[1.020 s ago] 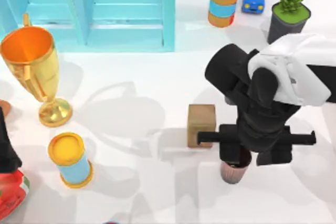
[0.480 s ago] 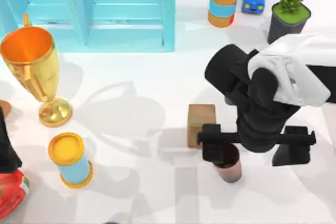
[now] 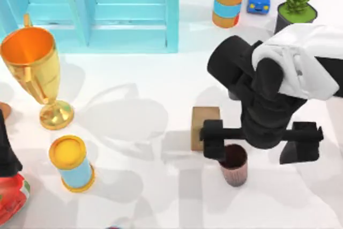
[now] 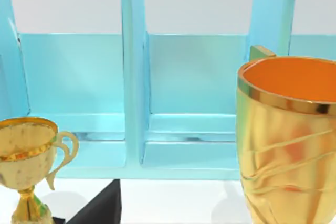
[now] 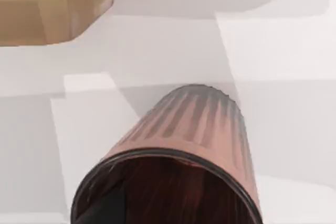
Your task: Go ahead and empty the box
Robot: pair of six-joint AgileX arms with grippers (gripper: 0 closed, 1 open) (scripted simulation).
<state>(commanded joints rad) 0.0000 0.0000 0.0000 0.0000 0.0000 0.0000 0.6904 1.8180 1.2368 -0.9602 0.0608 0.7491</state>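
Our right gripper (image 3: 260, 142) has let go of the ribbed cup (image 3: 234, 165), which now stands on the white table (image 3: 139, 132)

A second ago the claw was narrow around the cup; now its two fingers are spread wide, one on each side and clear of it, so we judge this item delivered and the arm free to go back. The cup is copper-brown with fine vertical ribs and a dark inside, upright, mouth up (image 5: 184, 145), right of the table's middle, just beside a tan block (image 3: 205, 122). The turquoise box (image 3: 128, 14) sits at the far left; the compartments we see look bare (image 4: 189, 77). Our left arm (image 3: 5, 148) is parked at the left edge
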